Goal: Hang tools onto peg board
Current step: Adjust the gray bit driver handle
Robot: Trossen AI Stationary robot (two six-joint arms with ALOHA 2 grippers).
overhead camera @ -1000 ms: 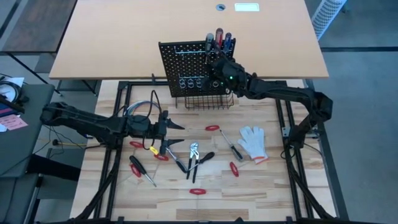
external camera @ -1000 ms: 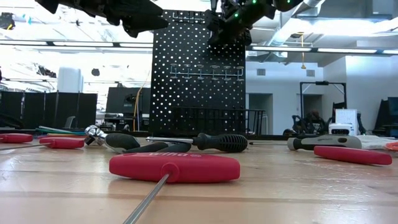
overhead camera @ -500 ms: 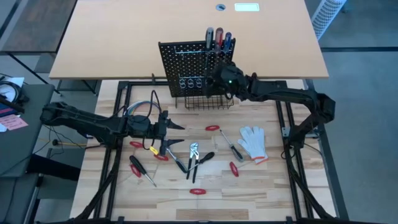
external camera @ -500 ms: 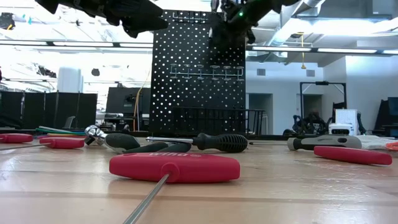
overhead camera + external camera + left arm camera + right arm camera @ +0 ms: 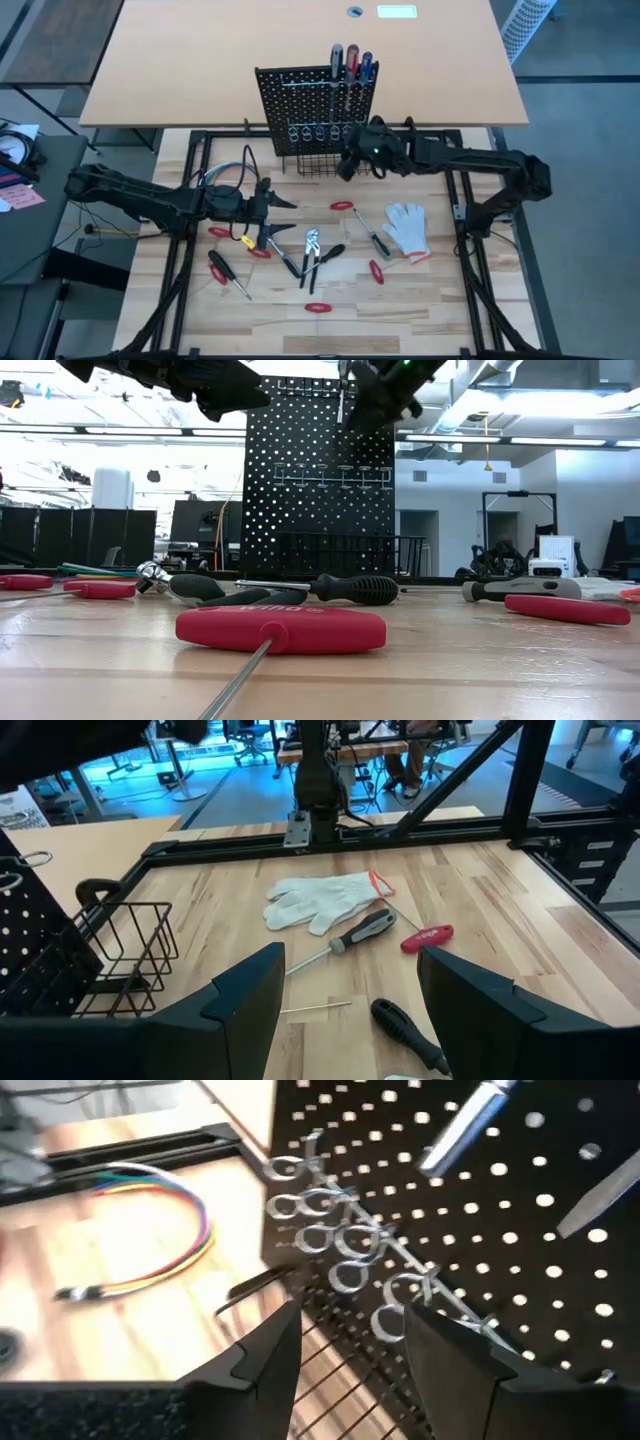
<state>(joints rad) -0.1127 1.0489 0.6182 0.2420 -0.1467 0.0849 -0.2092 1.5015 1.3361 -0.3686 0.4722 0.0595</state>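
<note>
Three screwdrivers (image 5: pixel 351 62) stood in the peg board (image 5: pixel 312 100); both the right gripper (image 5: pixel 350 165) and left gripper (image 5: pixel 283 218) were spread, empty; no writing was legible

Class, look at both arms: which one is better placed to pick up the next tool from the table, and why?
Probably the left. The left gripper hovers with open jaws right over the loose tools, beside the black-handled pliers. The right gripper, empty, is up by the peg board, farther from them.
</note>
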